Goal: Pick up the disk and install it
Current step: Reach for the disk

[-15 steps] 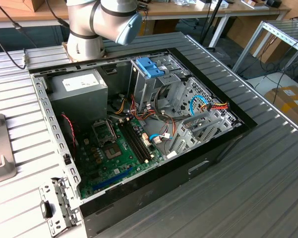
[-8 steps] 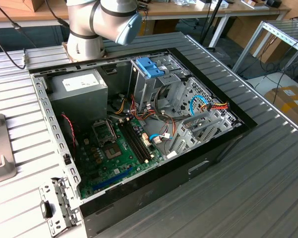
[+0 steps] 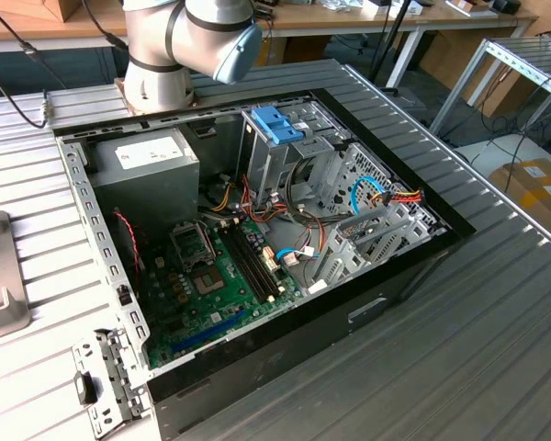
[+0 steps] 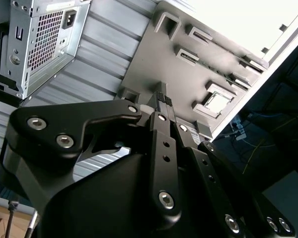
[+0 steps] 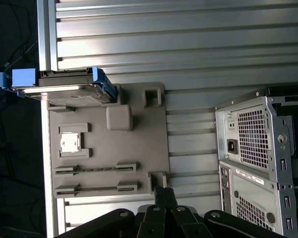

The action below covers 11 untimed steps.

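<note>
Approach to the pickup is judged to be the step in hand. In the first wrist view the disk (image 5: 69,90) is seen standing on edge at one end of a grey fixture plate (image 5: 139,144), which lies on the slatted table (image 5: 188,39) beside the rear of the computer case (image 5: 253,148). The disk is neither grasped nor installed. The gripper (image 5: 164,191) is seen over the opposite end of that plate, well apart from the disk; the plate is not touched there. Its fingers (image 5: 159,196) are brought together with no visible gap, and nothing is held between them; the same closed tips are shown in the second wrist view. For a grasp, it is judged that the fingers would have to be parted wide enough to span the disk and carried across the plate to it. In the exterior view the case lies open on its side, and the drive cage (image 3: 312,165) at its far side, topped by a blue clip (image 3: 277,124), is not seen to hold the disk.
</note>
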### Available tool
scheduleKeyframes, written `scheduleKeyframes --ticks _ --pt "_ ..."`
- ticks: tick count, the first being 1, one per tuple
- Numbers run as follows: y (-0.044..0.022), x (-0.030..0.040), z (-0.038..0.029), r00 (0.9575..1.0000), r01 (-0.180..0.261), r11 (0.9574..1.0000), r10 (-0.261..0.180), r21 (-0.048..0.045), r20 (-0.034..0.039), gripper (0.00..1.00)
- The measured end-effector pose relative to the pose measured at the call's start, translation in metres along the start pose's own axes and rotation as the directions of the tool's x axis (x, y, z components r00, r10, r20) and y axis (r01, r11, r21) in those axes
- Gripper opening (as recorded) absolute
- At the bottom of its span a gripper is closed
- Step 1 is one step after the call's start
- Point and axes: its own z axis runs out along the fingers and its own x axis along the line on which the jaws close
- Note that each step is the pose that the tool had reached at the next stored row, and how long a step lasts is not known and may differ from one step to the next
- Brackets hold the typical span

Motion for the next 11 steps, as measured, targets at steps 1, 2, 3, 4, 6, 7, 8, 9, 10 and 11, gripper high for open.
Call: scheduleKeyframes --ticks 1,2,3,4,6,7,8,9,10,11 --pt "0.0 0.0005 0.0 1.0 0.0 1.0 0.0 -0.0001 0.0 0.1" --pt "-0.0001 0.0014 0.0 1.0 0.0 1.0 0.0 0.0 0.0 0.1" --pt "-0.0002 0.0023 0.0 1.0 0.0 1.0 0.0 0.0 0.0 0.1" --pt "-0.0002 0.0033 -0.0001 1.0 0.0 1.0 0.0 -0.0001 0.0 0.1" --pt "-0.0003 0.0043 -0.0001 1.0 0.0 1.0 0.0 -0.0001 0.0 0.1" --pt "-0.0004 0.0053 -0.0001 1.0 0.0 1.0 0.0 -0.0001 0.0001 0.1" --pt "-0.0004 0.0057 -0.0001 1.0 0.0 1.0 0.0 -0.0001 0.0001 0.1" --pt "-0.0005 0.0062 -0.0001 1.0 0.0 1.0 0.0 -0.0001 0.0001 0.1" --pt "-0.0005 0.0069 -0.0002 1.0 0.0 1.0 0.0 -0.0001 0.0001 0.1" --pt "-0.0006 0.0077 -0.0002 1.0 0.0 1.0 0.0 -0.0001 0.0 0.1"
